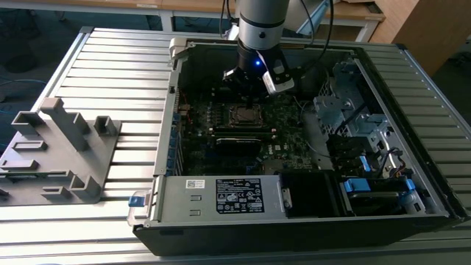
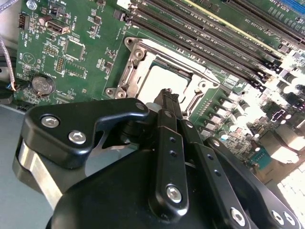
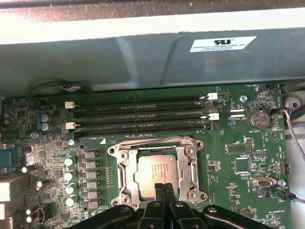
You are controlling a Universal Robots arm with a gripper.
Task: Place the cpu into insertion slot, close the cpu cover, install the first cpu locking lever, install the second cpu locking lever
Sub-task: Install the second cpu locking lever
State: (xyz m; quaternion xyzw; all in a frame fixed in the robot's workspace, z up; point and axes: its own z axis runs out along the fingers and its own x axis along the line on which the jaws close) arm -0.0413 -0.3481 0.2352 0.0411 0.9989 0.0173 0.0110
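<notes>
Gripper [image 3: 160, 187] fingers are pressed together into one narrow black tip, and I see nothing held between them. In the first wrist view this tip stands at the lower middle of the frame, seemingly over the near edge of the cpu [image 3: 155, 171]. In the second wrist view the same tip [image 2: 167, 94] rises in the middle of the frame and ends at the lower border of the pale chip.

The cpu already lies flat inside the insertion slot [image 3: 157, 174], with its grey metal top facing up. The cpu cover [image 3: 125, 172] seems to be down around it, since the silvery frame surrounds the chip on all sides and the chip shows through the square window. I cannot tell from these pictures whether the tip really touches the chip or the frame, or hangs just above them.

In the exterior view the gripper [image 1: 250, 99] hangs in the upper middle of the frame, inside the open computer case [image 1: 294, 232], and the slot [image 1: 245, 114] lies just below it on the motherboard [image 1: 287, 149].

The important relation is this: the chip lies under the tip, beside the long memory slots [image 3: 138, 114], which run across the frame, level with its upper border. So the tip is above the cpu. I cannot make out the locking levers clearly.
</notes>
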